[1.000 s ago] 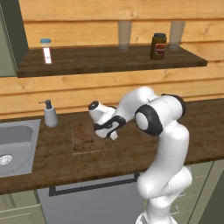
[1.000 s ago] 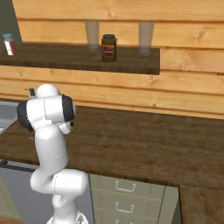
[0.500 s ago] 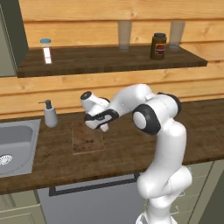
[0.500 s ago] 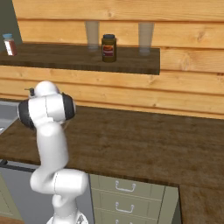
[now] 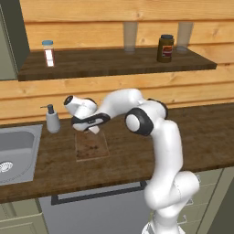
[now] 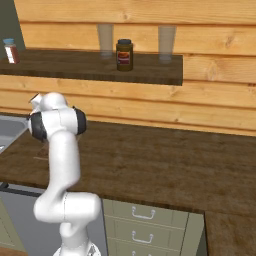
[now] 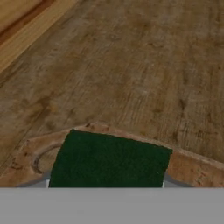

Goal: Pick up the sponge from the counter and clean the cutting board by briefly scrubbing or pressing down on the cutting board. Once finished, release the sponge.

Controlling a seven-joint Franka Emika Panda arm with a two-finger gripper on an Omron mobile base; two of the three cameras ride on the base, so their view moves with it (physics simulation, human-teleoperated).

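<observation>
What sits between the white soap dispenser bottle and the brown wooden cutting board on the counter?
Bare dark wood counter: the left base view shows nothing between the white soap dispenser bottle and the brown wooden cutting board.

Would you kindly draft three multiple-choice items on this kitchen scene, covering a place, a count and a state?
1. Where does the soap dispenser stand?
A. On the counter between the sink and the cutting board
B. On the shelf
C. Inside the sink

2. How many clear glasses stand on the shelf?
A. None
B. Two
C. Four

3. What is the sponge doing?
A. Lying in the sink
B. Sitting on the shelf
C. Held close before the gripper over the board's end

Answers: 1 A, the left base view shows it on the worktop beside the sink. 2 B, one glass stands on each side of the dark jar. 3 C, the hand view shows its green top over the board's rounded end.
</observation>
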